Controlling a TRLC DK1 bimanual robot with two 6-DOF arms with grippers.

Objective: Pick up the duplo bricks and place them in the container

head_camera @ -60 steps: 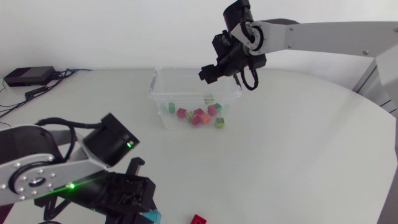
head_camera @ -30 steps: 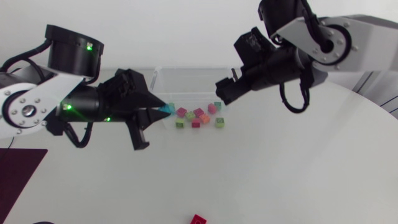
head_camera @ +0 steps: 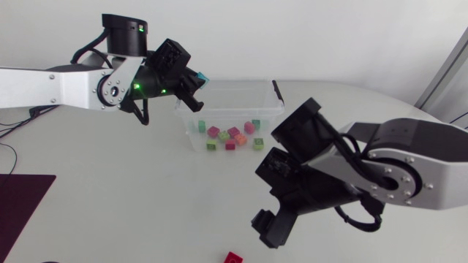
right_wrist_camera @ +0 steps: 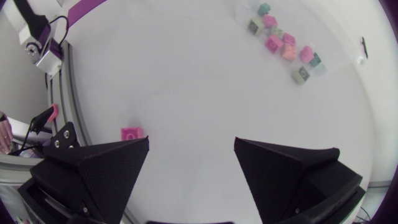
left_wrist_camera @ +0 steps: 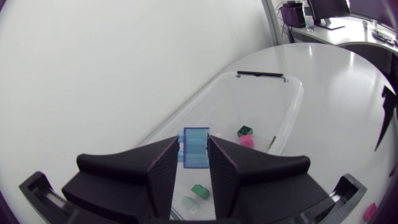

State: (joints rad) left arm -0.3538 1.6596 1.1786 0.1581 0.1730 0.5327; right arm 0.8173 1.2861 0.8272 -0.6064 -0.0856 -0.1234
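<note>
Left gripper (head_camera: 196, 80) sits raised at the far side, pinching a blue brick (left_wrist_camera: 195, 149); right gripper (right_wrist_camera: 191, 149) hangs near, fingers spread wide.

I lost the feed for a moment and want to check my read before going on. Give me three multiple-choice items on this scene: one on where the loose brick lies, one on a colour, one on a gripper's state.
1. Where is the red brick?
A) on the table near the right gripper
B) in the container
C) in the left gripper

2. What colour is the brick in the left gripper?
A) yellow
B) blue
C) red

3. How is the right gripper?
A) shut on a brick
B) shut on the container's rim
C) open and empty

Answers:
1 A: it lies on bare table beside one of the right gripper's fingers.
2 B: a blue brick sits clamped between its fingers.
3 C: its fingers stand wide apart with only table between them.
</note>
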